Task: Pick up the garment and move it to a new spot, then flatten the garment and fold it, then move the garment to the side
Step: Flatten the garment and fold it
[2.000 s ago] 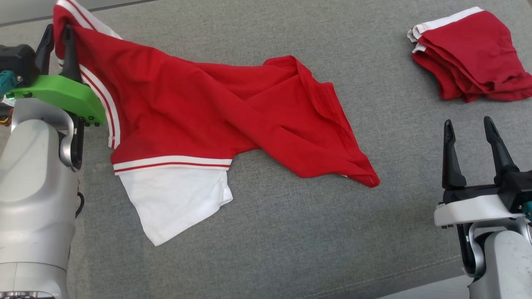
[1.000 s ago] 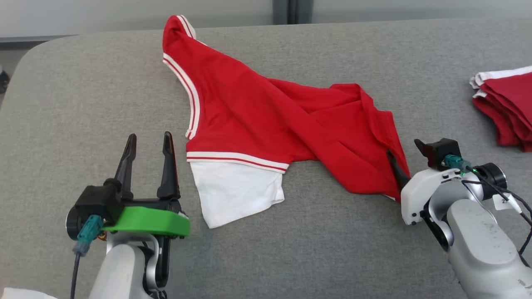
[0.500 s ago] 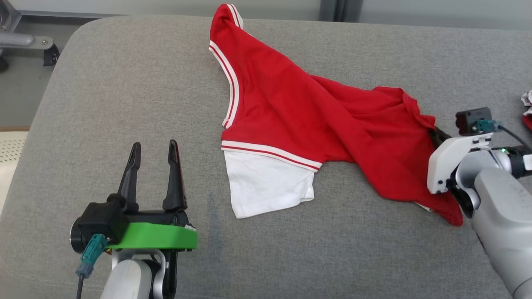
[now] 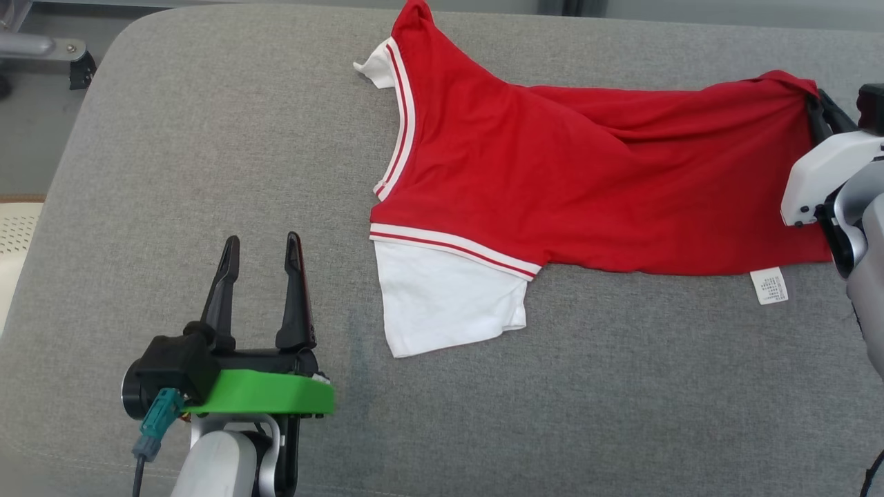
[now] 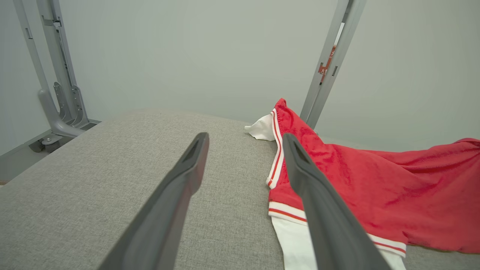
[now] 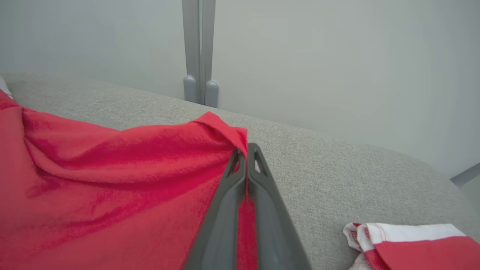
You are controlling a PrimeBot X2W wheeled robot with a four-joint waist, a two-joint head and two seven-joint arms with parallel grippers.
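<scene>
while the red garment (image 4: pixel 587 179) lies spread across the far right part of a grey upholstered surface (image 4: pixel 207 138), the right gripper (image 6: pixel 245 150) is pinched closed on its far right corner. its two dark fingers are pressed together with a fold of red cloth caught between them. in the head view that corner sits at the right edge of the frame, and the cloth runs leftward from it in long, shallow creases. the garment is a red top with white sleeves and white-and-red striped trim. one white sleeve (image 4: pixel 442 297) lies flat on the near side, pointing toward the robot. a small bit of white cloth (image 4: pixel 369 65) peeks out at the far left end of the top. a white care label (image 4: pixel 769 285) sticks out from under the near hem, close to the right arm. the left gripper (image 4: pixel 262 241) is at the lower left over the surface, its fingers spread wide apart with nothing between them. it is near the white sleeve but not touching it. in the right wrist view, a second red and white garment (image 6: pixel 412 243), folded, sits on the surface at the lower right, apart from the held one. behind the surface are a pale wall and a grey metal post (image 5: pixel 330 63).
</scene>
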